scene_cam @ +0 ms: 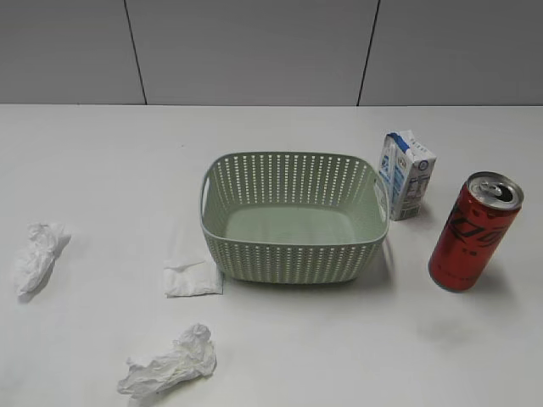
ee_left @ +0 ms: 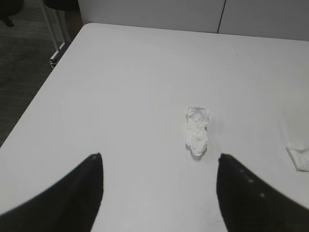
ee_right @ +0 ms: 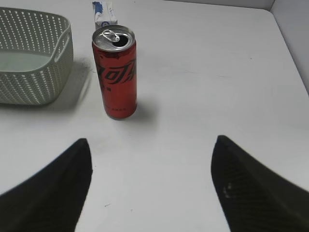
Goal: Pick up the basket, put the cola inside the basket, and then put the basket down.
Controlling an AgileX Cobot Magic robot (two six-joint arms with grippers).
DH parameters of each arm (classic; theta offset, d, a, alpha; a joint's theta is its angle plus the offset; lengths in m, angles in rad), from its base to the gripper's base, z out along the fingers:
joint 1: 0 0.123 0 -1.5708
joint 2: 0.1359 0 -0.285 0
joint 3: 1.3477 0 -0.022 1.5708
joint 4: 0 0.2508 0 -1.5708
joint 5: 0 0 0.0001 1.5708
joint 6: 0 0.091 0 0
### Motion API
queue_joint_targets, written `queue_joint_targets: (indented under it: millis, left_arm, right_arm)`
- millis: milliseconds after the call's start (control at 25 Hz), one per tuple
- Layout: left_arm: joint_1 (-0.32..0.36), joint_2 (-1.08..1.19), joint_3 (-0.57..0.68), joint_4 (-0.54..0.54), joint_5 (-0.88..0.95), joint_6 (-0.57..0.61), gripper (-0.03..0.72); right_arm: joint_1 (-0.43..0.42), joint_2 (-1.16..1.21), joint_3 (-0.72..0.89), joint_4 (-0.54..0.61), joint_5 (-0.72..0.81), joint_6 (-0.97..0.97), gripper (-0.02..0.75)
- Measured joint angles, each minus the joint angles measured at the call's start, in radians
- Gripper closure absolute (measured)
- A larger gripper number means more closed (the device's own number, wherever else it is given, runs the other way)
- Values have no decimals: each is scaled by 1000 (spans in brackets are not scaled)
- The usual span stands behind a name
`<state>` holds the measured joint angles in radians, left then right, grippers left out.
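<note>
The pale sage-green basket [scene_cam: 293, 254] stands empty on the white table at the centre of the exterior view; its right end also shows in the right wrist view [ee_right: 34, 84]. The red cola can [scene_cam: 472, 233] stands upright to the basket's right, and in the right wrist view [ee_right: 115, 72] it is ahead and left of my right gripper [ee_right: 152, 142], which is open and empty. My left gripper [ee_left: 159, 157] is open and empty over bare table, far left of the basket. Neither gripper shows in the exterior view.
A blue-and-white drink carton [scene_cam: 407, 174] stands between basket and can. Crumpled tissues [scene_cam: 193, 278] lie at the left [scene_cam: 38, 254], front [scene_cam: 170, 363] and beside the basket; one also lies ahead of the left gripper [ee_left: 197, 129]. The table's left edge [ee_left: 38, 96] is close.
</note>
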<state>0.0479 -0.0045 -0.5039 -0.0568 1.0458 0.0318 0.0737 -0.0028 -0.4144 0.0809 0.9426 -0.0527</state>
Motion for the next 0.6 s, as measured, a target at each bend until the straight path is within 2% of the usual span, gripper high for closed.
queue_joint_targets:
  millis: [600]
  left_arm:
    - [0, 0, 0, 0, 0, 0, 134]
  right_arm:
    - [0, 0, 0, 0, 0, 0, 156]
